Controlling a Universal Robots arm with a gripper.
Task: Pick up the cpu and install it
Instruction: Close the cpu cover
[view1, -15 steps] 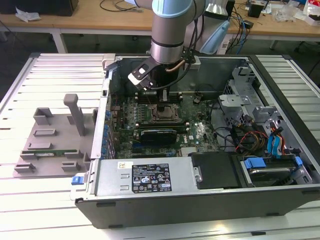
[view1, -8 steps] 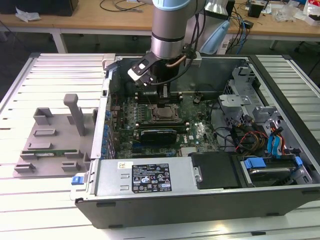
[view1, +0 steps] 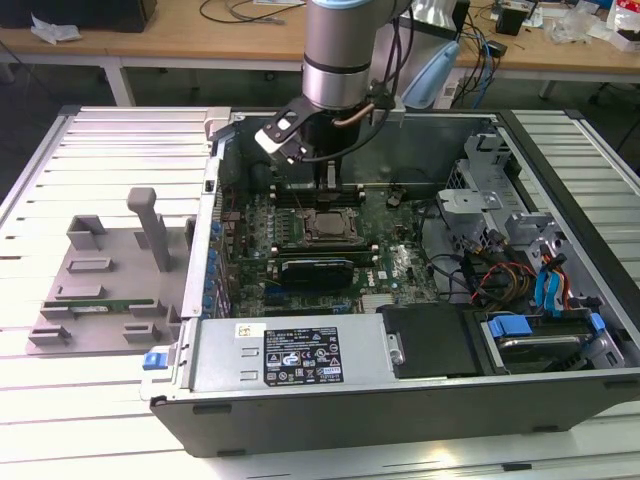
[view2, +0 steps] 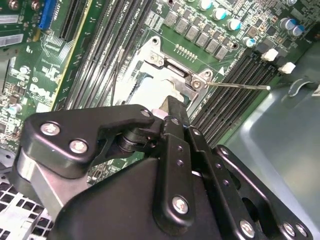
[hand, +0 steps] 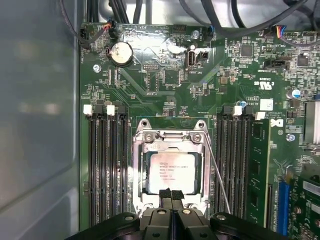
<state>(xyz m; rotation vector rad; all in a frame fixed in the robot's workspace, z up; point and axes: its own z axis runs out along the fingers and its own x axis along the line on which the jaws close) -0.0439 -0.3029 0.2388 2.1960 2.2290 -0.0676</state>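
Gripper (hand: 171, 192), fingers (hand: 164, 196) pressed together and holding nothing, hangs over the edge of the cpu (hand: 172, 171), which lies in its socket (hand: 138, 165) with the lever (hand: 219, 170) apparently unlatched, so a push or sideways drag there could shift it and bend pins.

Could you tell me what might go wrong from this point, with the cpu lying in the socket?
1. The shut gripper sits at the edge of the cpu; pressing down there might tilt it in the socket.
2. The thin lever slants close beside the gripper, so a sideways move could snag or bend it.
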